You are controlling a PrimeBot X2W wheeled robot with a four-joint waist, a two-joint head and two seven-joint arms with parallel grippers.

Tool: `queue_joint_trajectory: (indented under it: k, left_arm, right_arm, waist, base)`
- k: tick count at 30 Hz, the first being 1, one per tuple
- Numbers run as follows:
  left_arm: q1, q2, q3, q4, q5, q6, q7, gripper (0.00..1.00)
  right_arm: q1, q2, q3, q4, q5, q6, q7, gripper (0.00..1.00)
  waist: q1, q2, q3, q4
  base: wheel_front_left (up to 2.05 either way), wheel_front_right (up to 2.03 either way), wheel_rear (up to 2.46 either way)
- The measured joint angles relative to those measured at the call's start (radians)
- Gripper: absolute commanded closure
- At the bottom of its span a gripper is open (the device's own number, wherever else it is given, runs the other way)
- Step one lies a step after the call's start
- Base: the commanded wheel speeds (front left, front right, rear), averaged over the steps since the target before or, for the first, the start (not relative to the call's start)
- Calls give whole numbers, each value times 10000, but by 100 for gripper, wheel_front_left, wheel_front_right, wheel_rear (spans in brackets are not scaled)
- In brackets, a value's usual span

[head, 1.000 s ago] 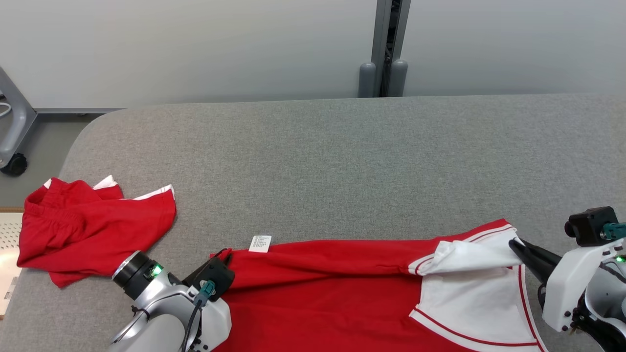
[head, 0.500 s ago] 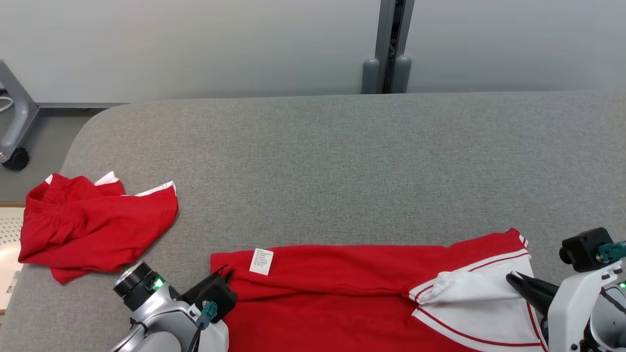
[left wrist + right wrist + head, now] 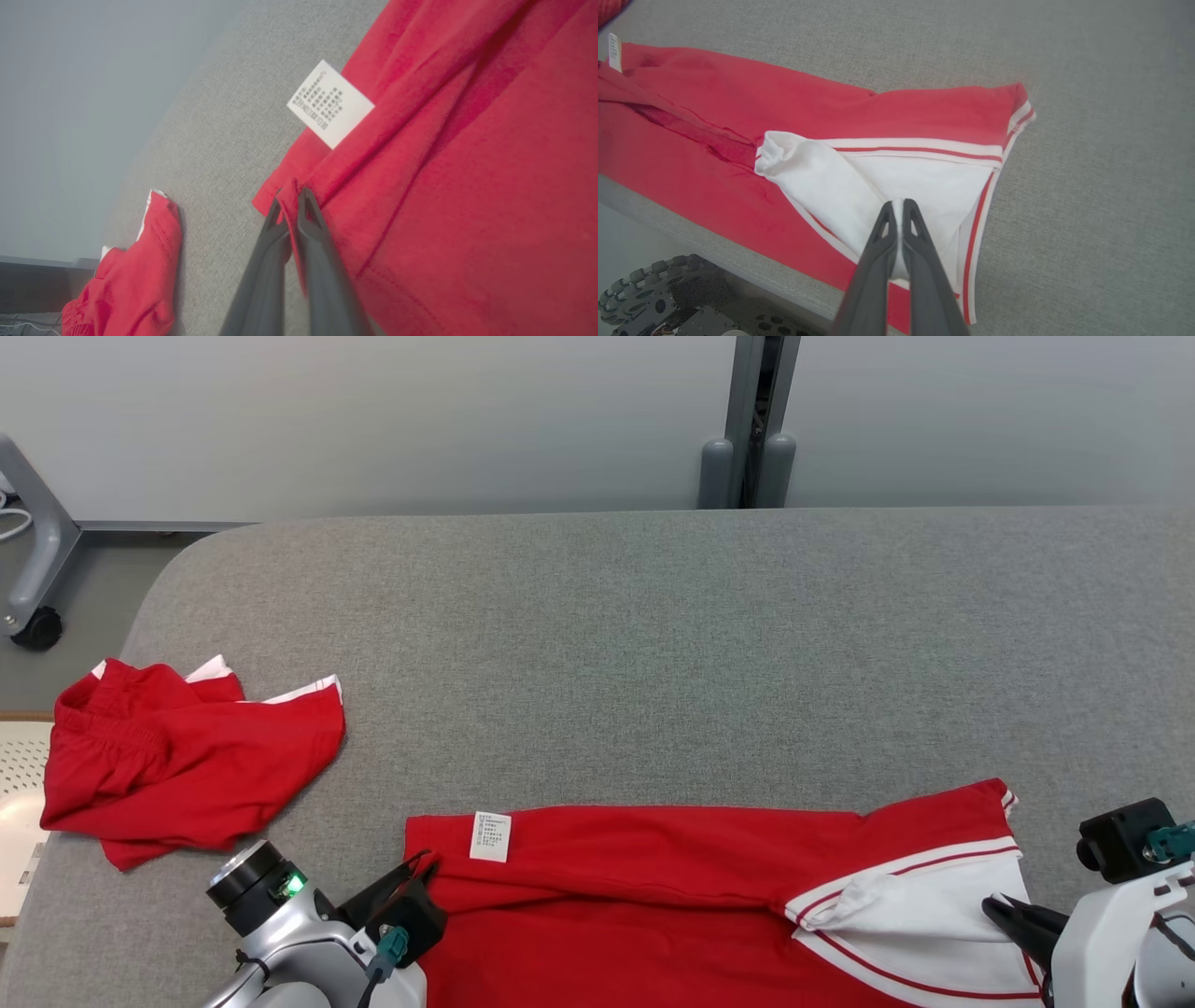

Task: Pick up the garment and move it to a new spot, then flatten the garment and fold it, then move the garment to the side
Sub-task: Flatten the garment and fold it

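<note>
- The red garment (image 3: 653, 877) is laid along the bottom of the head view, on the grey table (image 3: 653, 644).
- At lower left, its red corner is pinched between the closed fingers of the left gripper (image 3: 290, 198).
- At lower right, its white panel is clamped by the right gripper (image 3: 899, 207), which is pointed leftward.

A: Garment (image 3: 653, 859)?
B: Red knit cloth, matt, soft. White panel (image 3: 915, 182) at one end, same matt cloth. Label (image 3: 330, 104) on it: thin, smooth, paper-like.
A: Desk (image 3: 607, 644)?
B: Grey woven cover, matt, coarse.
A: Left of the garment?
B: Second red cloth (image 3: 187, 765), same matt knit.
A: Robot parts?
B: Left gripper (image 3: 292, 198), right gripper (image 3: 899, 207): dark matt plastic jaws. Arm shell (image 3: 289, 933) beside the garment: glossy pale plastic.
</note>
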Motion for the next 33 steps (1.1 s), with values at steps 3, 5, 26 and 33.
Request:
queue_joint_trajectory:
  k: [3, 5, 26, 33]
  left_arm:
    - [10, 77, -25, -123, 8, 31, 13, 100]
    - [25, 146, 10, -261, -50, 69, 36, 100]
    - [463, 740, -171, -777, -458, -81, 529, 0]
    - [472, 926, 408, -1220, -878, 562, 491, 0]
  right_arm:
    - [26, 73, -40, -21, -88, 0, 31, 100]
    - [86, 192, -226, 33, -180, 0, 90, 100]
    - [345, 819, -1166, 307, -773, 0, 784, 0]
    - [-12, 938, -1680, 123, -1455, 0, -111, 0]
  waist:
    - [1, 0, 5, 5]
    - [0, 0, 12, 5]
    - [0, 0, 31, 5]
    - [0, 0, -169, 46]
  base:
    - [0, 0, 0]
    - [0, 0, 0]
    - [0, 0, 0]
    - [0, 0, 0]
